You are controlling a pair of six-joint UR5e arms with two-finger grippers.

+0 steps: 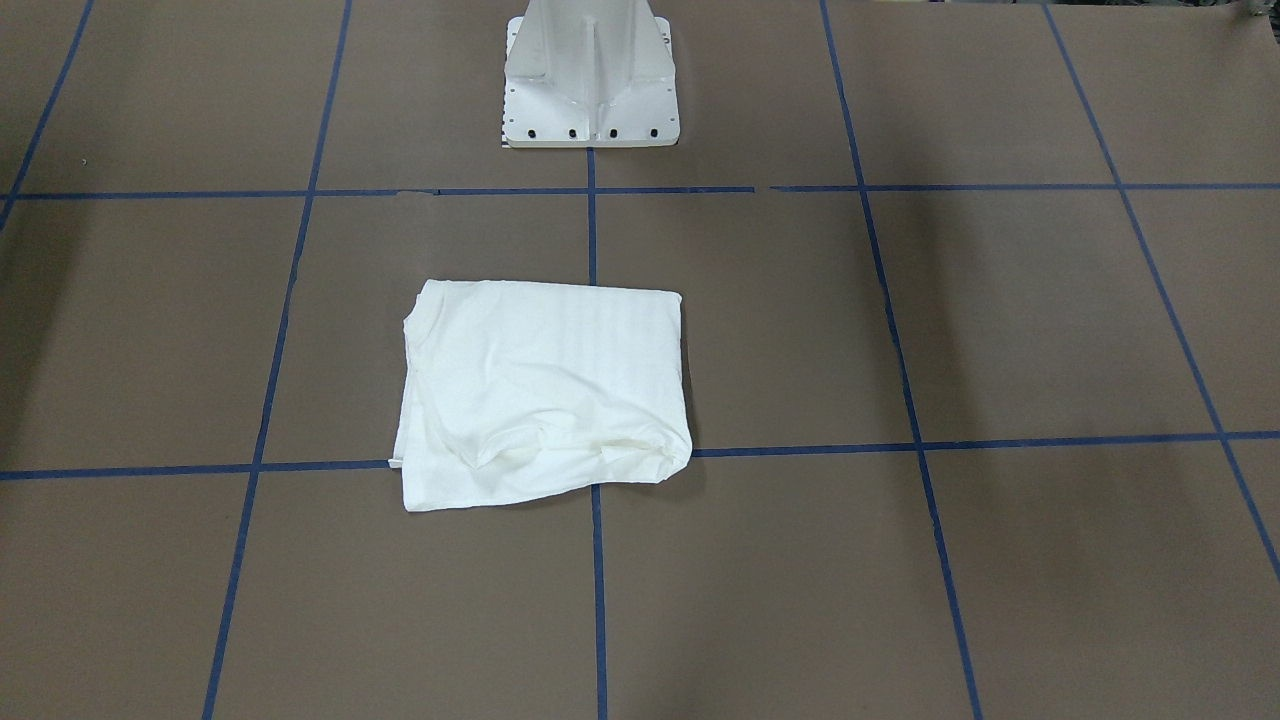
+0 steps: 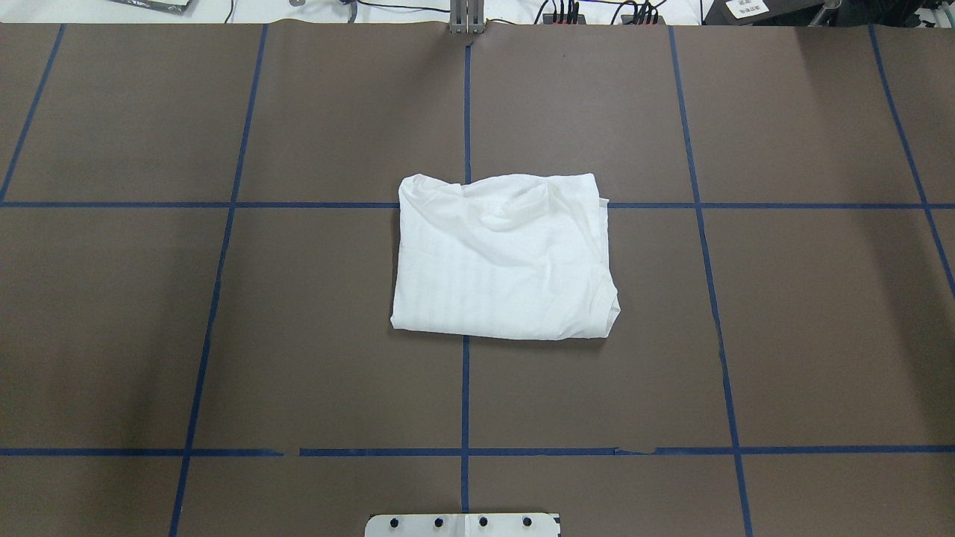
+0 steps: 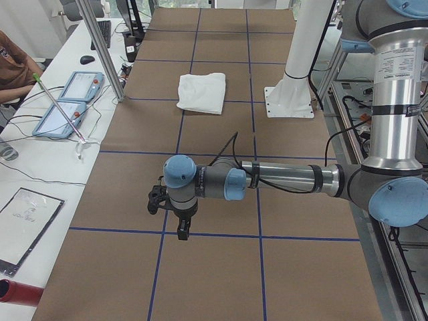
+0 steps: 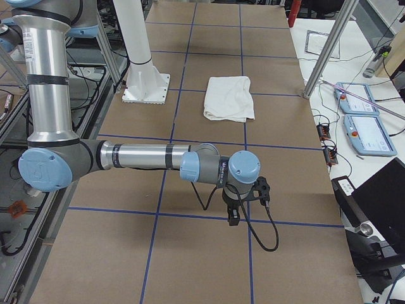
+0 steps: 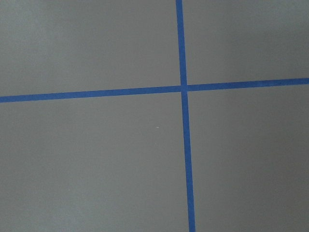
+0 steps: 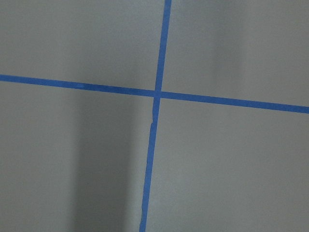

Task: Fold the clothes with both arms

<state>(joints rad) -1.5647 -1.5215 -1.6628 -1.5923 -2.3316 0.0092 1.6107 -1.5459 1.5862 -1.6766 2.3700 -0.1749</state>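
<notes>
The clothes (image 2: 503, 257) are one white shirt folded into a compact rectangle at the table's middle, also seen in the front view (image 1: 540, 390) and both side views (image 3: 202, 92) (image 4: 229, 98). No print or collar shows. My left arm (image 3: 287, 179) reaches low over the table's left end, far from the shirt, its gripper (image 3: 182, 229) pointing down; I cannot tell whether it is open or shut. My right arm (image 4: 145, 157) does the same at the right end with its gripper (image 4: 233, 216), state also unclear. Both wrist views show only brown table with blue tape crosses.
The white pedestal base (image 1: 590, 85) stands behind the shirt at the robot's side. Blue tape lines (image 2: 466, 112) divide the brown table. Beyond the far edge lie control tablets (image 3: 73, 93) (image 4: 361, 123), cables and metal posts (image 3: 100, 50). A person's arm (image 3: 15, 63) shows at the desk.
</notes>
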